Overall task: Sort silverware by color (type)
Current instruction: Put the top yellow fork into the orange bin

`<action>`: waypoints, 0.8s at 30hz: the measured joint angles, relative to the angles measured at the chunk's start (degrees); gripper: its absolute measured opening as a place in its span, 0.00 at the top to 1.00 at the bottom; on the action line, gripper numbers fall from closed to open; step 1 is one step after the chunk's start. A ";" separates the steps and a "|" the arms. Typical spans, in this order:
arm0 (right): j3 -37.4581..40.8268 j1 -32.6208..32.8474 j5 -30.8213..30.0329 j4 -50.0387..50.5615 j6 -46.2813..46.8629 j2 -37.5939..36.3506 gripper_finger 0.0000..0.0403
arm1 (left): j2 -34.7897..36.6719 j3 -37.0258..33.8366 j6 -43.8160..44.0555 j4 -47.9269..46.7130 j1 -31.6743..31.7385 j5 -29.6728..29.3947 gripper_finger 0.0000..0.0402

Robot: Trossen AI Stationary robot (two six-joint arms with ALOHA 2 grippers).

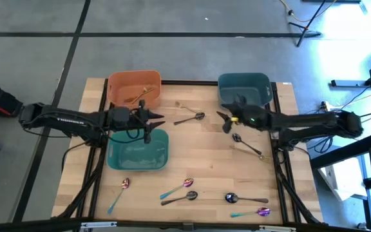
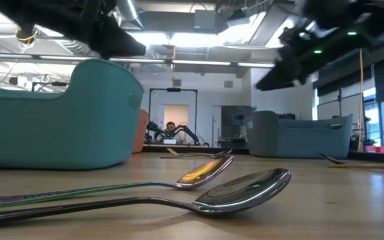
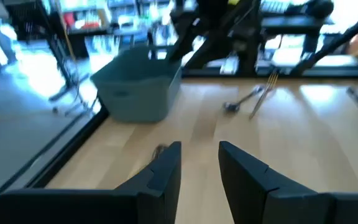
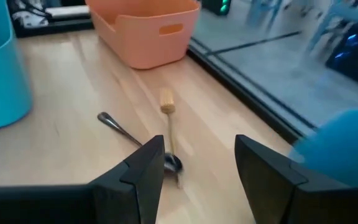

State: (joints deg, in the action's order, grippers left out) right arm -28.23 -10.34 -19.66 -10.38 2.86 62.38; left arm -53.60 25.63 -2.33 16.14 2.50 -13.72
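Black spoon [image 4: 169, 163] and gold fork [image 4: 168, 127] are lying just beyond my released right pincer [image 4: 194, 165], at nine o'clock from it; I am judging a descent next. My left pincer [image 1: 156, 122], parted, empty, is waiting over the teal bin [image 1: 137, 153].

Gold piece [image 1: 137, 95] inside orange bin [image 1: 118, 82]: too small to tell spoon or fork. Black spoon [image 4: 166, 163] bowl partly hidden behind right gripper's finger [image 4: 143, 171]. Low view: both near spoon handles cut off left.
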 joint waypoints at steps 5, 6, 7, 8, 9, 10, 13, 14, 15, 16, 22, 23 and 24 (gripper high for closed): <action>-12.18 -4.09 7.06 3.43 -2.29 13.89 0.53 | 0.39 -7.70 0.69 12.90 -0.49 0.49 0.74; -14.92 -4.79 8.44 4.82 -2.94 16.56 0.53 | 0.39 -8.63 1.27 13.49 -0.57 0.51 0.74; -17.59 -5.48 9.42 6.55 -3.31 19.11 0.53 | 0.36 -9.33 2.02 13.80 -0.73 0.50 0.74; -20.41 -6.11 10.45 8.71 -3.52 21.75 0.53 | 0.36 -9.94 2.68 13.97 -0.92 0.46 0.74; -23.16 -6.74 11.31 10.58 -3.64 24.31 0.53 | 0.39 -10.52 3.52 14.02 -1.15 0.48 0.74; -25.85 -7.39 12.21 12.33 -3.98 26.77 0.53 | 0.37 -11.07 4.30 13.98 -1.50 0.52 0.74; -33.62 -8.85 14.42 17.66 -5.02 33.95 0.53 | 0.36 -12.63 6.52 13.90 -2.96 0.53 0.74; -35.96 -9.31 15.23 18.86 -5.32 36.16 0.53 | 0.36 -12.78 6.51 13.71 -3.38 0.55 0.74; -38.25 -9.54 16.19 20.26 -5.97 38.39 0.53 | 0.36 -12.81 6.41 13.75 -3.73 0.60 0.74; -40.37 -9.86 16.92 21.63 -6.56 40.43 0.53 | 0.36 -12.81 6.34 13.97 -4.04 0.59 0.74; -50.93 -11.70 20.94 29.51 -9.59 51.32 0.53 | 0.36 -12.81 6.30 13.94 -4.90 0.55 0.74; -51.95 -11.92 20.98 30.45 -9.65 52.63 0.53 | 0.36 -12.81 6.34 13.79 -5.00 0.55 0.74; -52.67 -11.96 20.87 31.14 -9.69 53.91 0.53 | 0.36 -12.81 6.38 13.65 -5.13 0.56 0.74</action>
State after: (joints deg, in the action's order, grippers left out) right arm -80.90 -22.31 1.20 20.76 -6.83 116.29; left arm -53.23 12.82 4.05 29.79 -2.63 -13.17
